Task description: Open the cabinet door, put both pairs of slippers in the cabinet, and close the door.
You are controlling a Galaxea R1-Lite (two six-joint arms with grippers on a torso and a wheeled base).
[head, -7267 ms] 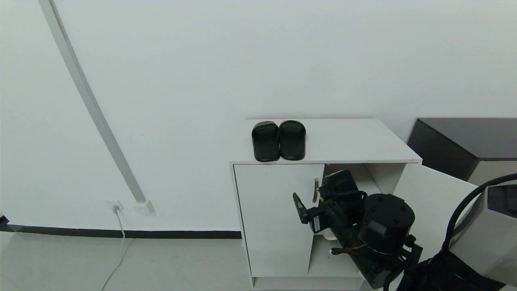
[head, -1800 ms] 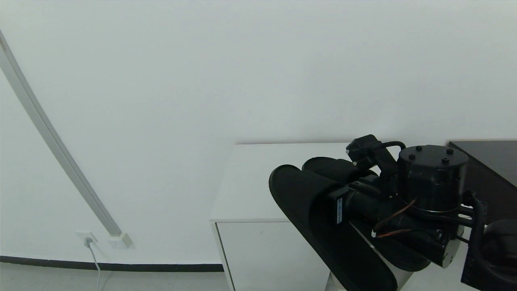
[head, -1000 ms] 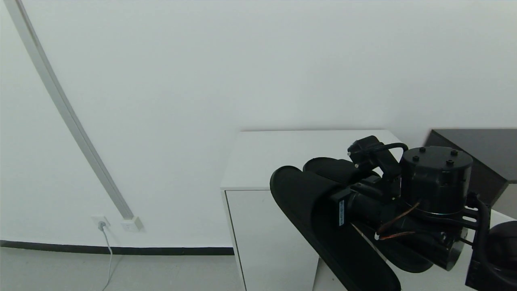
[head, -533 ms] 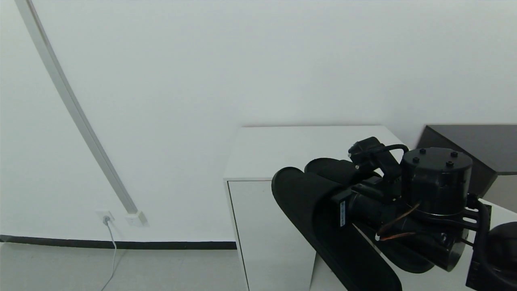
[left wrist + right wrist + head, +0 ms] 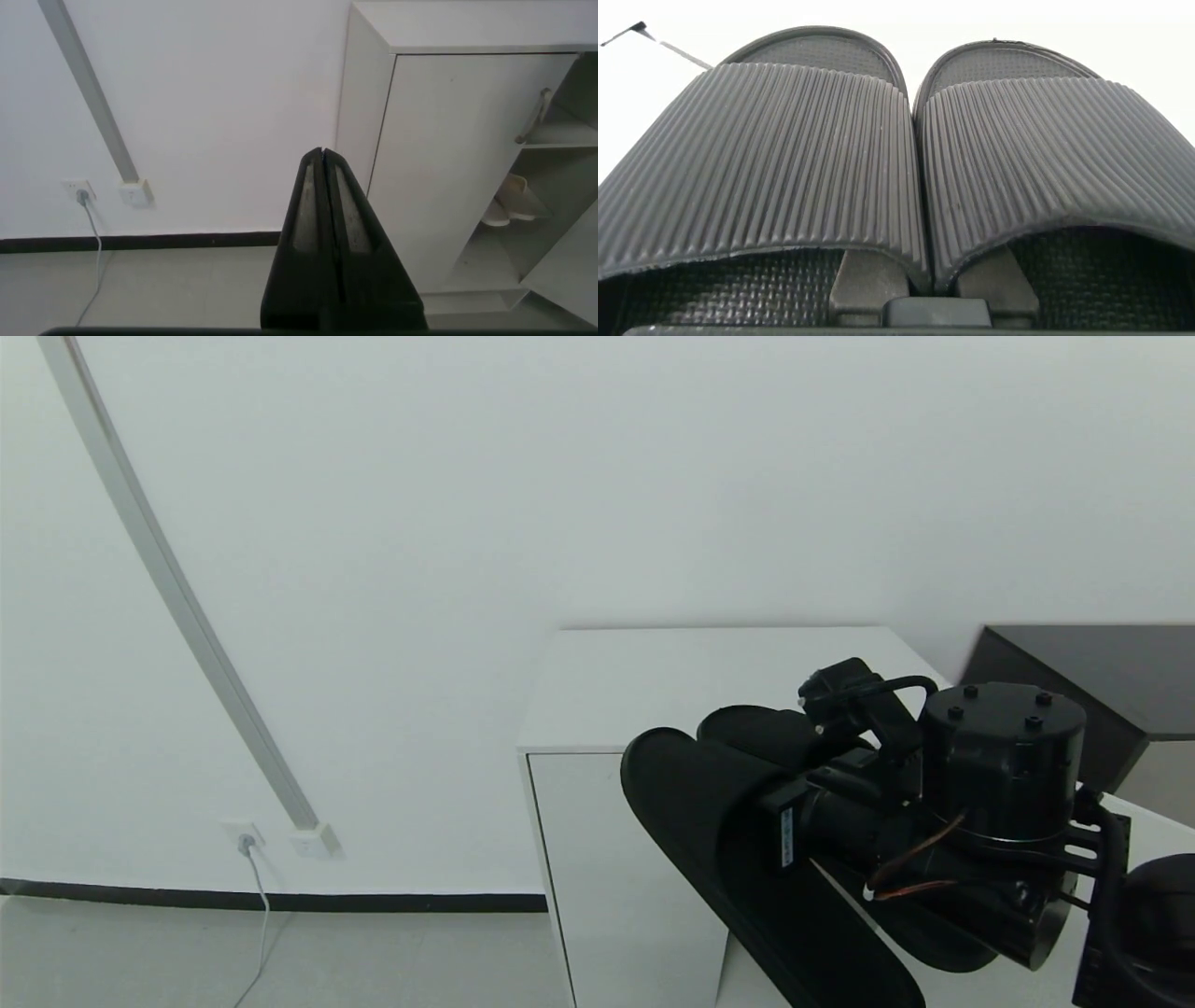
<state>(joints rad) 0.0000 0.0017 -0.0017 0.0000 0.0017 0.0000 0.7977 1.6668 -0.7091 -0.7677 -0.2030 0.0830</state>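
Observation:
A pair of black slippers (image 5: 709,803) hangs in the air in front of the white cabinet (image 5: 672,681), side by side, with my right gripper (image 5: 784,821) shut on them. In the right wrist view the ribbed straps of the black slippers (image 5: 813,159) are close up, and my right gripper (image 5: 920,280) pinches their inner sides. The cabinet's left door (image 5: 448,159) is closed and its right side stands open. A pair of white slippers (image 5: 512,201) lies on a lower shelf inside. My left gripper (image 5: 323,159) is shut and empty, held low and left of the cabinet.
A dark cabinet (image 5: 1083,681) stands right of the white one. The opened right door (image 5: 570,280) juts out at the lower right. A grey conduit (image 5: 177,597) runs down the wall to a socket with a cable (image 5: 245,845). Bare floor lies to the left.
The black slippers lay on the cabinet top earlier; now my right gripper holds them up in front of it. The camera has shifted. In the last half second the slippers edged slightly left.

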